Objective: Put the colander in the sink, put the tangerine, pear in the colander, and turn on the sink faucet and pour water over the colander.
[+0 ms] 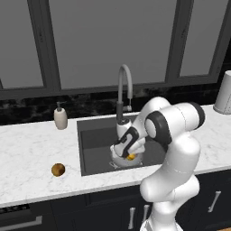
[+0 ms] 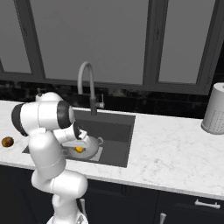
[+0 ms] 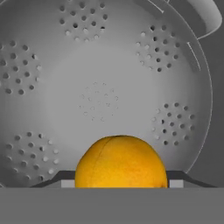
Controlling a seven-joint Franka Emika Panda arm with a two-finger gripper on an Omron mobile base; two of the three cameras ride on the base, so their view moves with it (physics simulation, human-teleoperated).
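The silver colander (image 1: 118, 161) (image 2: 89, 152) (image 3: 100, 65) sits in the dark sink (image 1: 94, 140) (image 2: 116, 129), near its front. My gripper (image 1: 129, 153) (image 2: 80, 144) (image 3: 121, 183) reaches down into the bowl, shut on the bright orange tangerine (image 1: 131, 157) (image 2: 79, 149) (image 3: 121, 162), whose sides meet both fingertips. The brownish pear (image 1: 58, 169) (image 2: 7, 141) lies on the counter left of the sink. Behind the basin, the gooseneck faucet (image 1: 122, 85) (image 2: 85, 74) arches over it.
A cream soap bottle (image 1: 60, 118) stands at the sink's back left corner. A white perforated canister (image 1: 223, 94) (image 2: 214, 114) stands on the counter far to the right. My arm leans over the basin's front edge.
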